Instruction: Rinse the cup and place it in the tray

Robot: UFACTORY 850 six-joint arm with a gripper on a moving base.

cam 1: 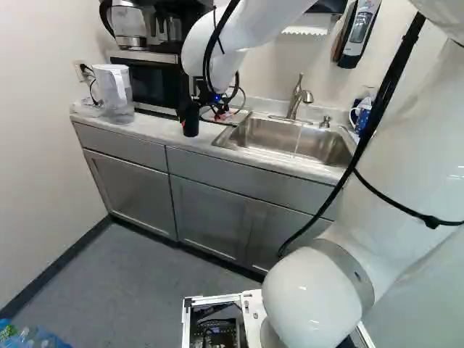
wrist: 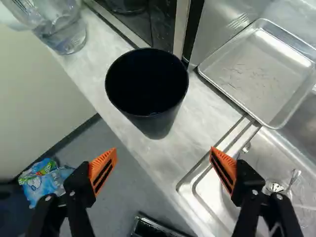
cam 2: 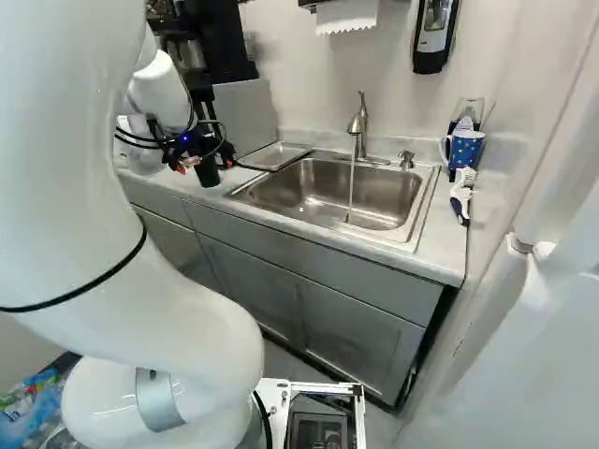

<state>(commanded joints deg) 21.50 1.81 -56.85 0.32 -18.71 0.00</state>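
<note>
Cup (wrist: 170,111) of very dark colour is standing upright on the counter (wrist: 106,57), near its front edge, and its mouth is facing up. Pincer (cam 2: 194,163) is hanging close to this cup, and its two fingers with orange pads (wrist: 103,170) are standing wide apart, gripping nothing. In the wrist view, the cup is waiting just ahead of them. The tray (wrist: 264,69), which is of shallow metal, is lying flat beside the sink (cam 2: 393,198), near the cup but apart from it.

From the faucet (cam 2: 358,123), a thin stream of water (cam 2: 351,192) is running down into the sink. To one side of the faucet, a soap pump (cam 2: 405,161) is rising at the sink's rim. Farther to the right in the right base view, a blue mug (cam 2: 466,150) is resting near the wall, and a brush (cam 2: 460,198) is lying in front of it.

At the left of the left base view, a clear pitcher (cam 1: 114,90) is standing on the counter, beside the microwave (cam 1: 154,83). A coffee maker (cam 1: 129,25) is sitting above the microwave.
</note>
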